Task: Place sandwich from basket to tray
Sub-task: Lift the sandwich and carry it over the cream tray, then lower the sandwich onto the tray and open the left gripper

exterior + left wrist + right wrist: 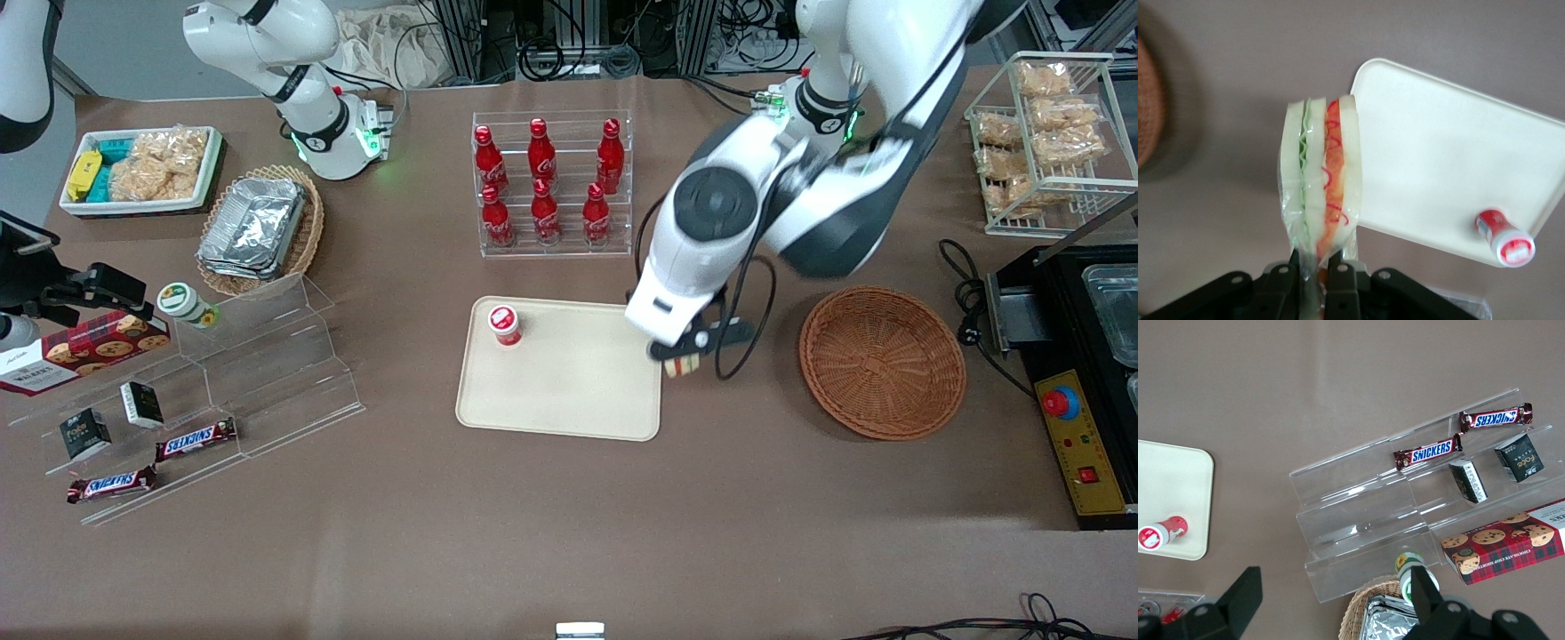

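Note:
My left gripper [683, 356] is shut on the sandwich [1319, 179], a clear-wrapped wedge of white bread with green and red-orange layers. In the front view the sandwich [682, 366] hangs high up, beside the edge of the cream tray [569, 391] that faces the basket. The tray [1451, 173] also shows in the left wrist view, with the sandwich overlapping its corner. The round reddish-brown wicker basket [882, 361] stands empty beside the tray, toward the working arm's end of the table; its rim [1148, 107] shows in the wrist view.
A small red-capped bottle [505, 324] stands on the tray. A clear rack of red cola bottles [551, 182] stands farther from the camera than the tray. A black control box [1080, 391] lies beside the basket. A clear stepped shelf with snacks [222, 373] lies toward the parked arm's end.

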